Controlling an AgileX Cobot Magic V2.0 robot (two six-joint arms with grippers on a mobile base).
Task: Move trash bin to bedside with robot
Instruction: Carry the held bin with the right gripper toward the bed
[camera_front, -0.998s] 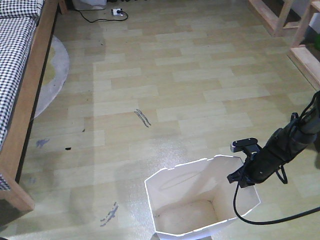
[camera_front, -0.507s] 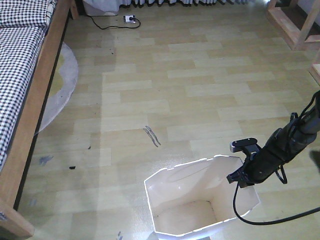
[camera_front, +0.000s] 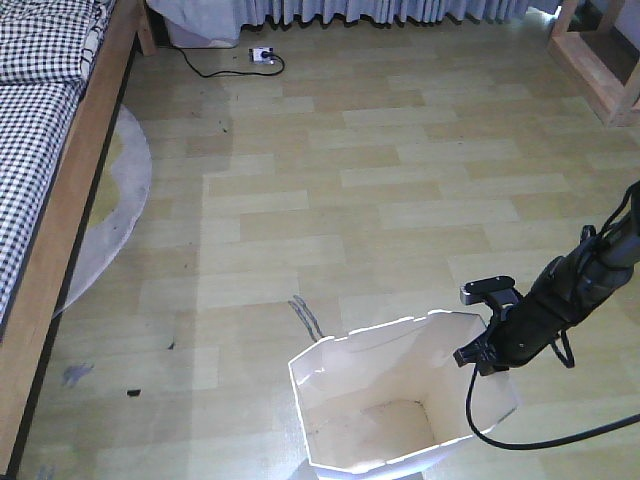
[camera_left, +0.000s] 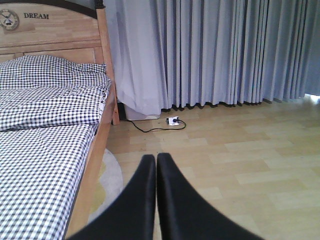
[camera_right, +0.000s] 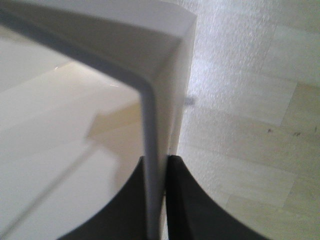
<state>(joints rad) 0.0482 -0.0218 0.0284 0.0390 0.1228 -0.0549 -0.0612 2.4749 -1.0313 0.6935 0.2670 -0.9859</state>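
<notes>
Still clenching trash bin (camera_front: 372, 375) wall in right tool (camera_right: 160, 167), left tool (camera_left: 156, 161) closed empty, rolled up to floor scuff (camera_front: 306, 317).

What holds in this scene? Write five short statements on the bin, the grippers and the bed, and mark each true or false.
1. The right gripper is clamped on a wall of the trash bin. True.
2. The left gripper also grips the bin. False: it is shut on nothing and points toward the bed and the curtains.
3. The trash bin touches the bed frame. False: bare floor lies between them.
4. The bed's cover is black-and-white checkered. True.
5. A power strip lies on the floor near the curtains. True.
</notes>
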